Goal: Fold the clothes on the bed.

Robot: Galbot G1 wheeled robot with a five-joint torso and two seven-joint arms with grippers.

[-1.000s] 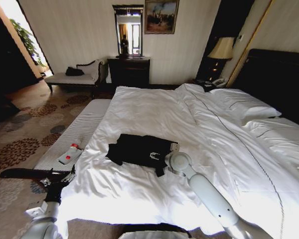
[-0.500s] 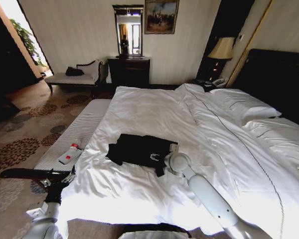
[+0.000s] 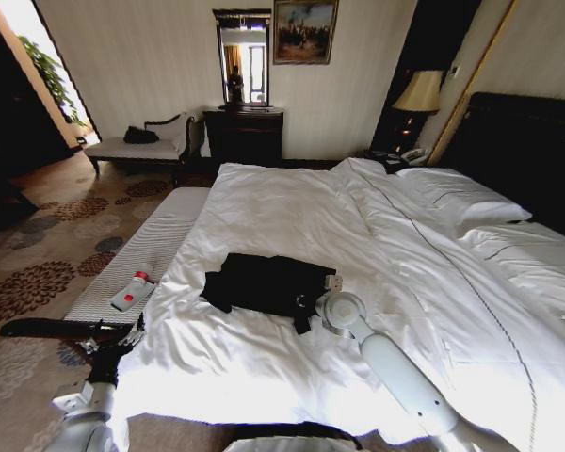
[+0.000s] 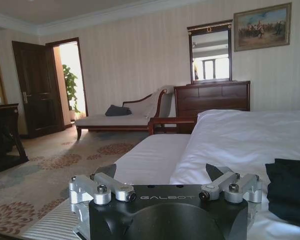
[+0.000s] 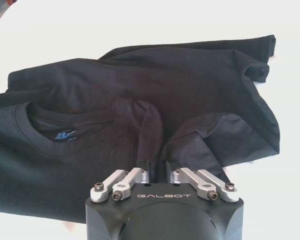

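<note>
The right gripper (image 5: pixel 157 167) has its two fingers drawn together on a raised pleat of the black T-shirt (image 5: pixel 140 100). The pinched ridge of fabric runs up from between the fingers towards the collar, and the cloth around it wrinkles into the grip. In the head view this gripper (image 3: pixel 313 303) sits at the shirt's near right corner, with the white right arm (image 3: pixel 395 372) reaching in from the near edge of the bed (image 3: pixel 264 377).

The T-shirt (image 3: pixel 264 281) is soft, thin and light, and looks as if it will sag and trail rather than hold a shape. A pinch on a hem, sleeve or shoulder seam should carry it more reliably than a pinch mid-panel, which tends to lift one layer only. It probably slides easily over the smooth sheet, so a slow pull suits it. It lies rumpled on the white duvet, in the half of the bed nearest the foot and well in from the left edge, with the collar and its small blue label showing in the right wrist view.

The left gripper (image 4: pixel 165 182) hangs beside the left edge of the bed, above a pale striped bench (image 3: pixel 155 250), fingers spread wide and holding nothing. A white-and-red bottle (image 3: pixel 132 290) lies on the bench. Pillows (image 3: pixel 457 198) rest against the dark headboard (image 3: pixel 527 151) at the far right.
</note>
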